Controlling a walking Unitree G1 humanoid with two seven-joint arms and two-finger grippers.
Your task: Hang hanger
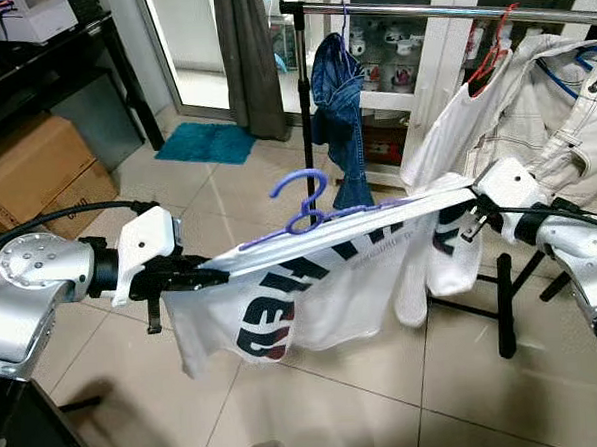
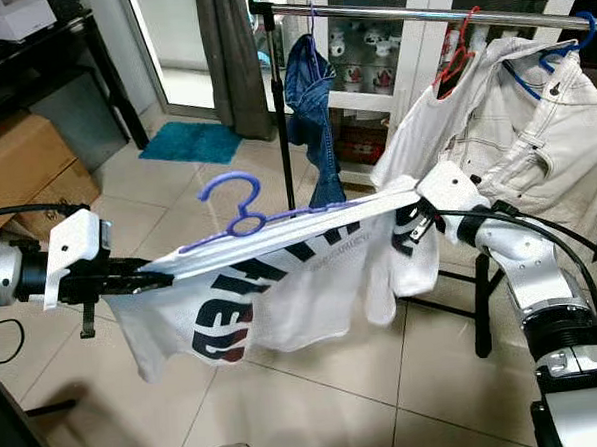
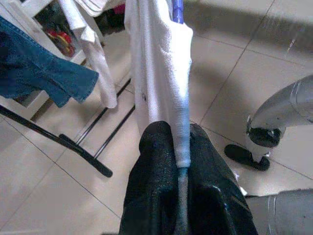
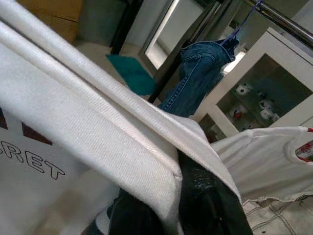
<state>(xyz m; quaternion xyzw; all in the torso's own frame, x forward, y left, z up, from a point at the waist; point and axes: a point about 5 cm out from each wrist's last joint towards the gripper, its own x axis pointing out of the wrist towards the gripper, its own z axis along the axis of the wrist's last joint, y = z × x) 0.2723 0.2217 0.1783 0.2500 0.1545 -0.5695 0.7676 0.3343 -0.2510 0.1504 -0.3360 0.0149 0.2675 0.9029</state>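
Observation:
A purple-blue hanger (image 1: pixel 302 198) carries a white T-shirt (image 1: pixel 312 293) with dark lettering and is held level between my two arms, hook pointing up. My left gripper (image 1: pixel 216 278) is shut on the hanger's left end through the shirt shoulder; the left wrist view shows the black fingers (image 3: pixel 151 166) pinching the cloth-wrapped arm. My right gripper (image 1: pixel 468 200) is shut on the other shoulder, and its fingers (image 4: pixel 205 196) sit under the white cloth (image 4: pixel 98 147). The metal rail (image 1: pixel 448 10) of the clothes rack runs behind and above the hanger.
On the rail hang blue jeans (image 1: pixel 340 101), a white shirt on a red hanger (image 1: pixel 490 58) and a white jacket (image 1: pixel 562 99). The rack's black feet (image 1: pixel 503 313) stand on the tiles at right. A cardboard box (image 1: pixel 35 172), black shelf (image 1: pixel 59 56) and teal mat (image 1: pixel 209 143) lie left.

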